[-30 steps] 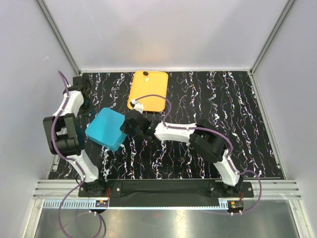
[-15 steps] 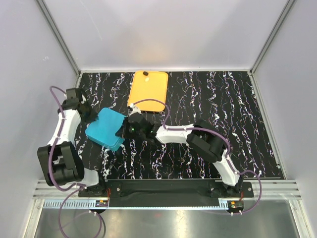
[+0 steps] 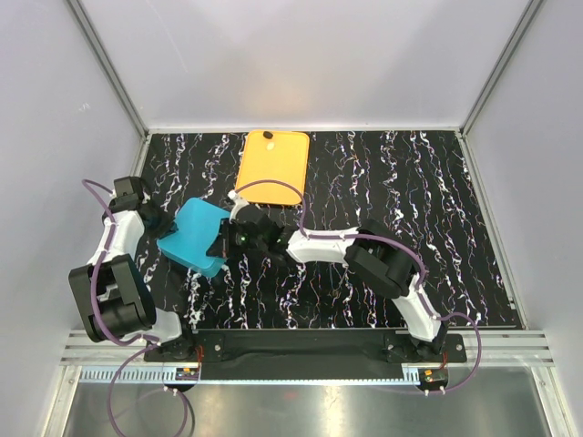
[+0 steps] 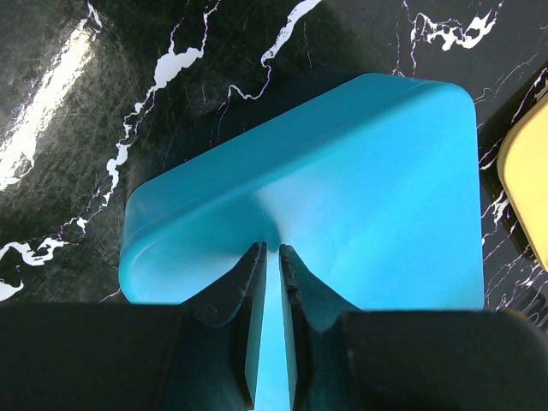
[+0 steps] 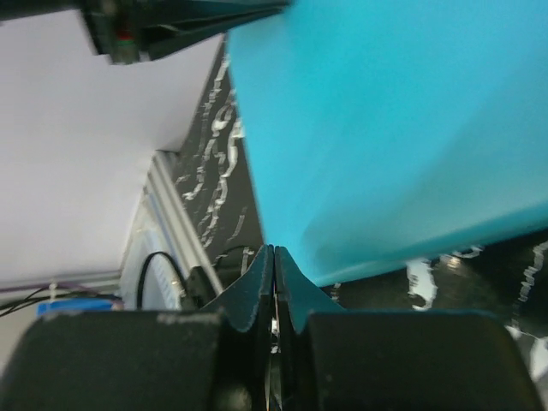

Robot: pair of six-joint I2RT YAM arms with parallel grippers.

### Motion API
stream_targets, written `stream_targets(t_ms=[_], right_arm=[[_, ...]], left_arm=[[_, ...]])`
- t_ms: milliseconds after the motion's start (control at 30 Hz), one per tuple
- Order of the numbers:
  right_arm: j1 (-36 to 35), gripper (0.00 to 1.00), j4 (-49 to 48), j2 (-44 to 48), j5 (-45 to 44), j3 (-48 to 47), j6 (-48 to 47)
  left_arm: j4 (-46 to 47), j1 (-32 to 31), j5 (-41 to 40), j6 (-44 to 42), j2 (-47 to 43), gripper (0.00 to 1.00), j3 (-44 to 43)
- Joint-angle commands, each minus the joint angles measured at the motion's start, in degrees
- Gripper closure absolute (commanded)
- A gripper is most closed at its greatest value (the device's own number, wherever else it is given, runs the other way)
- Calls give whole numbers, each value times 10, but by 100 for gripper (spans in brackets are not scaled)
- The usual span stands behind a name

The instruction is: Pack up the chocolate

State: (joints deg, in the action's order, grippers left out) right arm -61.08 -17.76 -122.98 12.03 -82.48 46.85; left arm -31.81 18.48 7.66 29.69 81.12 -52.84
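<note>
Left end effector (image 4: 271,251) nearly shut over teal box (image 4: 368,188), right end effector (image 5: 274,251) clenched; chocolate (image 3: 269,136) orientation indiscernible.

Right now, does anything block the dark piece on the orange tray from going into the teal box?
Yes: the teal box shows only a solid closed top, no opening. The left gripper is over its top. The dark piece lies uncovered at the far end of the orange tray.

A black surface (image 3: 410,209), veined with white like marble, stretches from left to right. A flat orange tray (image 3: 273,164) lies on it at the far edge, near the middle. A teal box (image 3: 196,235) sits toward the left, near the tray's front corner; whether it rests flat cannot be told.
</note>
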Motion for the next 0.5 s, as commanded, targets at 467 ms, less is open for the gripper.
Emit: stream_targets(t_ms=[467], right_arm=[[3,93,42,4,-7,-27,-14]], left_arm=[[-23,4,-23,-3,7,82,-25]])
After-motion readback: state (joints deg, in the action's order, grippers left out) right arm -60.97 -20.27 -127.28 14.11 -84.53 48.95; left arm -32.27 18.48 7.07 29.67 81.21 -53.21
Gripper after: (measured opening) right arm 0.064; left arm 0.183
